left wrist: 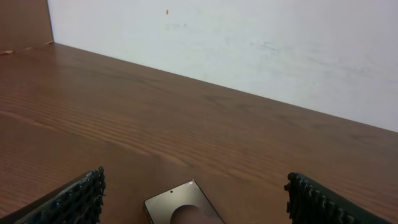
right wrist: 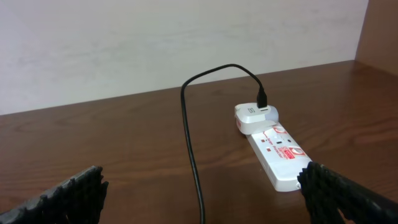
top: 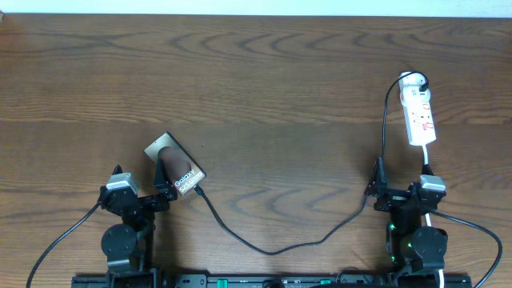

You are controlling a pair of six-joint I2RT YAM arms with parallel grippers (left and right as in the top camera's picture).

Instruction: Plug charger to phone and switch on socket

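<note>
Phone (top: 174, 166) lies flat on tabletop (top: 264, 96) just ahead of left gripper (left wrist: 195, 180), jaws spread and empty, charger (top: 272, 250) tip by its near edge; right gripper (right wrist: 202, 177), likewise spread, faces socket (top: 420, 116); best pinch cable close behind tip, square to port.

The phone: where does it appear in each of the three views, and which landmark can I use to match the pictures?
Overhead: the phone lies slanted, left of centre, in the lower half of the picture.
Left wrist: the phone shows only one end, in the middle of the bottom edge, cut off by the frame.
Right wrist: it is not in this picture.
Shared landmark: the brown wooden table, seen in all three views.
</note>
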